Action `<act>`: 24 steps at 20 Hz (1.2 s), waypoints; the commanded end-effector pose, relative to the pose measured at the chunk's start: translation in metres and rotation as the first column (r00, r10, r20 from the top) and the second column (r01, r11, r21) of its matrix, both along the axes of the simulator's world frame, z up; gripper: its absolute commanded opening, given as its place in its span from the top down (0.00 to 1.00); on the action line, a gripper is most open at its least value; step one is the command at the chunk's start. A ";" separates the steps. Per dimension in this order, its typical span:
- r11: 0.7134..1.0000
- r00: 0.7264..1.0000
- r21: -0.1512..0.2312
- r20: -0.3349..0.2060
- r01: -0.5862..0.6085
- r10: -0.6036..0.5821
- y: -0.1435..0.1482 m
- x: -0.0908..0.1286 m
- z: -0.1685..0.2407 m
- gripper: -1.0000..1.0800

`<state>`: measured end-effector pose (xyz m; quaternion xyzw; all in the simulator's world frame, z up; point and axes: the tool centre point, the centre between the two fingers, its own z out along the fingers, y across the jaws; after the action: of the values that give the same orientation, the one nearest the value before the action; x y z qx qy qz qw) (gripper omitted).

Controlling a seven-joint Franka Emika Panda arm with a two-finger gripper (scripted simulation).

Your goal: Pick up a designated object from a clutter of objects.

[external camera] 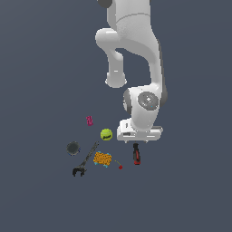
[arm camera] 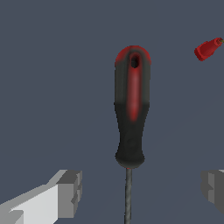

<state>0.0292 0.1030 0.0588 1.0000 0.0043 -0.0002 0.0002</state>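
Note:
The screwdriver [external camera: 136, 154] with a red-and-black handle lies on the dark floor, at the exterior view's right of the clutter. In the wrist view its handle [arm camera: 132, 109] fills the middle and its thin shaft [arm camera: 128, 197] runs between my fingers. My gripper [external camera: 138, 138] hangs just over the shaft end, low above the floor. It is open [arm camera: 140, 190], with one finger [arm camera: 65, 192] on each side of the shaft and neither touching it.
The tiny red object [external camera: 120, 166] [arm camera: 208, 48] lies close to the handle. The orange block [external camera: 102, 159], black wrench-like tool [external camera: 85, 162], dark disc [external camera: 73, 147], yellow-green ball [external camera: 106, 134] and pink block [external camera: 89, 120] lie toward the exterior view's left.

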 end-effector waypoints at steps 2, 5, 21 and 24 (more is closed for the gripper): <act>1.000 1.000 0.000 0.000 0.000 0.000 0.000 -0.001 -0.014 0.04; 1.000 1.000 0.000 0.000 0.000 0.000 0.000 -0.001 -0.030 0.04; 1.000 1.000 0.000 0.000 0.000 0.000 0.001 0.000 -0.044 1.00; 1.000 1.000 0.000 0.000 0.000 0.000 0.001 -0.001 -0.044 1.00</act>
<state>0.0284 0.1038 0.0149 1.0000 0.0044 -0.0004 0.0001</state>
